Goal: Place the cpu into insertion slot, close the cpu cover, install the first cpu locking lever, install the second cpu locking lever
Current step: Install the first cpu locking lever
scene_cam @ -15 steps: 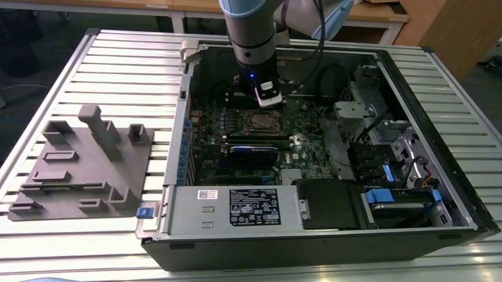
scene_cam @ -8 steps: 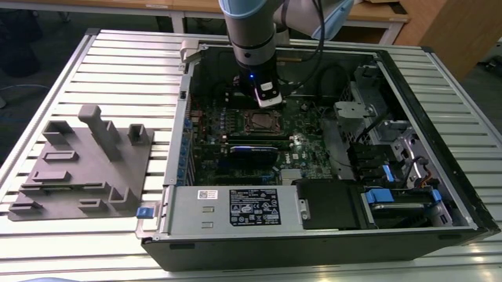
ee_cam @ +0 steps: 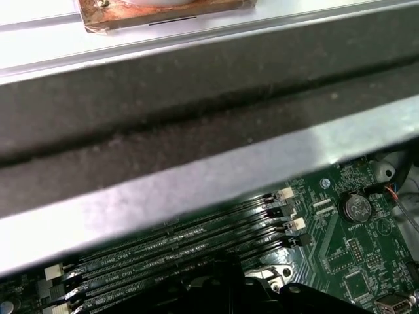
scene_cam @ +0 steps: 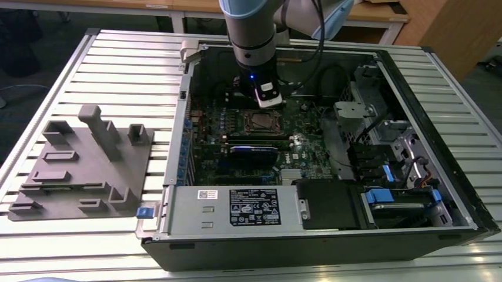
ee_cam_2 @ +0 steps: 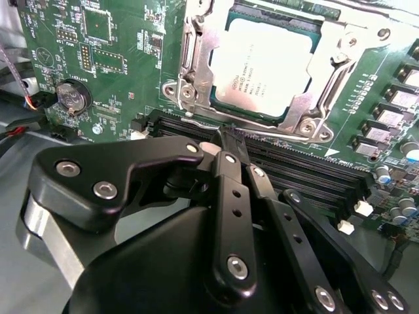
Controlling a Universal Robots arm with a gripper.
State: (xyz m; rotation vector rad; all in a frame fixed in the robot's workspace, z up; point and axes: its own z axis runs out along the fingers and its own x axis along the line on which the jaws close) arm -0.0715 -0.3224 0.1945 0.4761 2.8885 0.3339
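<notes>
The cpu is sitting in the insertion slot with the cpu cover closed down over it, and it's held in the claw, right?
Not quite. The second wrist view shows the cpu in the insertion slot under the closed cpu cover, but the claw is apart from it, over the black memory slots.

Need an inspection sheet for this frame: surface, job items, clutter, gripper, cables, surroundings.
Surface: slatted metal table carrying an open computer case.
Job's things: cpu seated in the insertion slot; cpu cover lies down around it.
Clutter: grey fixture block on the table at the exterior view's left.
Gripper: gripper over the memory slots beside the socket, holding nothing.
Cables: black cables inside the case.
Surroundings: wooden desks behind.
</notes>
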